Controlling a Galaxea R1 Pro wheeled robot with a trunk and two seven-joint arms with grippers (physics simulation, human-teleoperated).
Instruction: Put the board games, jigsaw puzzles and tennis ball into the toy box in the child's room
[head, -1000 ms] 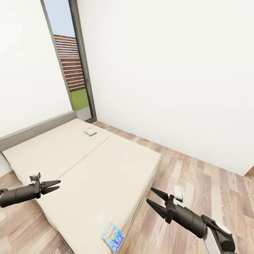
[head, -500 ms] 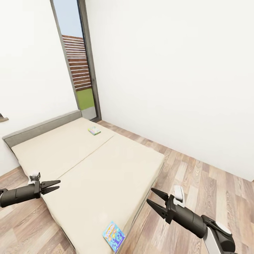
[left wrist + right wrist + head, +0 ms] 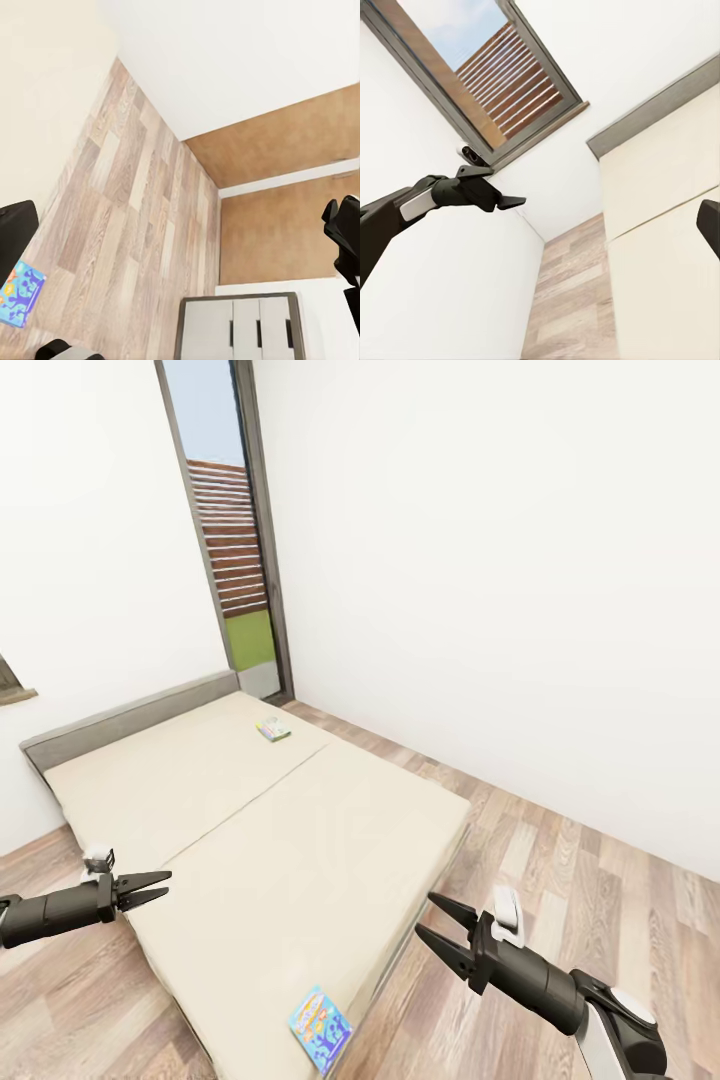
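1. The bed (image 3: 260, 830) fills the middle of the head view: a low, wide beige mattress with a seam running along it and a low grey headboard (image 3: 130, 715) against the white wall.
2. Two board games lie on the mattress, well apart. The blue game box (image 3: 320, 1028) with cartoon figures sits flat near the foot corner closest to the camera, right by the edge. The smaller-looking green and yellow game box (image 3: 273, 729) lies near the far end, close to the seam (its print is too small to read).
3. The left gripper (image 3: 150, 887) hangs in the air over the wood floor (image 3: 560, 880) just beside the bed's left side, its two thin fingers spread and holding nothing.
4. The right gripper (image 3: 440, 926) hangs above the floor just beside the bed's foot end, fingers wide apart and empty, near the blue game box but not touching it.
5. A tall grey-framed window (image 3: 235, 550) stands in the corner past the headboard, showing slatted fencing, grass and sky.
6. The left wrist view shows the blue game box (image 3: 18, 293) at the mattress edge, the plank floor, and a white cabinet (image 3: 236, 328) with a grey frame.
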